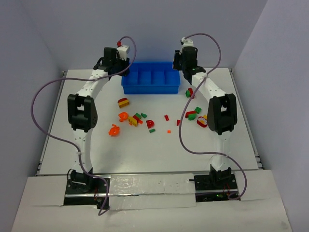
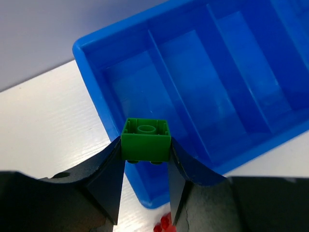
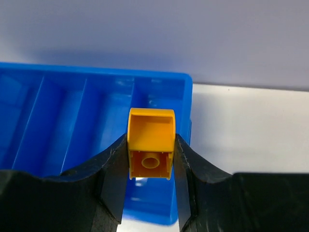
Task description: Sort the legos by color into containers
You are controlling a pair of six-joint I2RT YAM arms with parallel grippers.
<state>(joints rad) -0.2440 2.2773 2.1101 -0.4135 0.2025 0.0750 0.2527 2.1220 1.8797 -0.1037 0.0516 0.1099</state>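
My left gripper (image 2: 145,147) is shut on a green lego brick (image 2: 145,140), studs down, above the near left corner of the blue tray (image 2: 94,72), by its leftmost compartment (image 2: 140,92). At the tray's other end, my right gripper (image 3: 150,154) is shut on a yellow-orange lego (image 3: 150,133) with a rounded top, over the rightmost compartment (image 3: 159,96). In the top view the tray (image 1: 150,90) sits at the back centre, the left gripper (image 1: 124,71) at its left end and the right gripper (image 1: 180,67) at its right end. Loose legos (image 1: 133,119) lie in front of it.
Red, green, orange and yellow pieces are scattered mid-table: a red-and-yellow one (image 1: 123,102), an orange arch (image 1: 114,130), a red arch (image 1: 150,123), and a cluster (image 1: 195,114) beside the right arm. A red piece (image 2: 164,223) lies under the left fingers. Cables loop off both arms.
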